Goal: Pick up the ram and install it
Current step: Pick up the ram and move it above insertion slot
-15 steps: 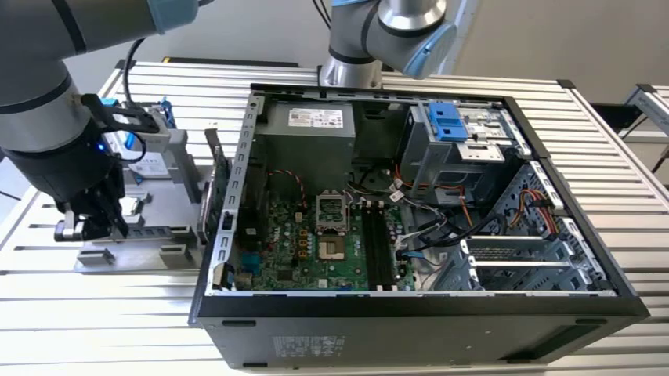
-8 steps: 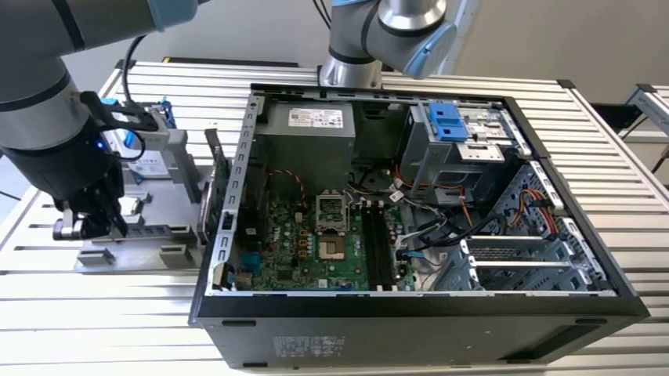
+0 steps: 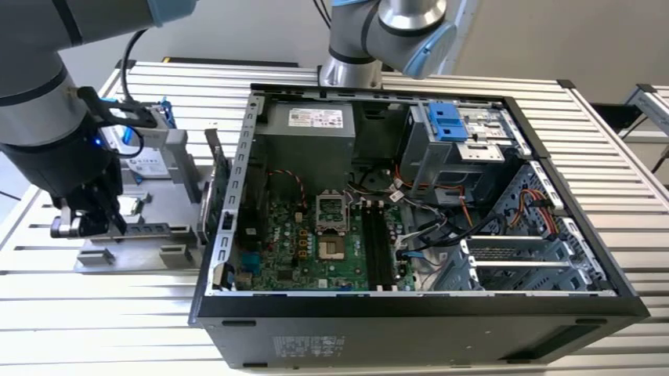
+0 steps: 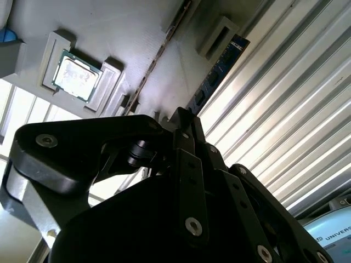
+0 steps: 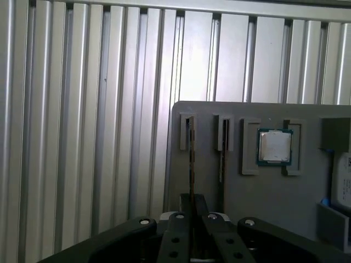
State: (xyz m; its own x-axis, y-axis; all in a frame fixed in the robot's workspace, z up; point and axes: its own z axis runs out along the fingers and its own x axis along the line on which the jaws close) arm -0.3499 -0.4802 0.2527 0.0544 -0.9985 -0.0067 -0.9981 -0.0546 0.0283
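Print on the rig: stickers, and one line of lettering

In the exterior view, white stickers sit on the power supply, the drive cage, the hard drive and the computer case's outer wall — their print is too small to make out. In the second wrist view, dark capital letters run along a pale arm cap, cut off at the frame edge.

We see the ram, a narrow bluish stick with dark chips, held on edge in the gripper above the grey holder.
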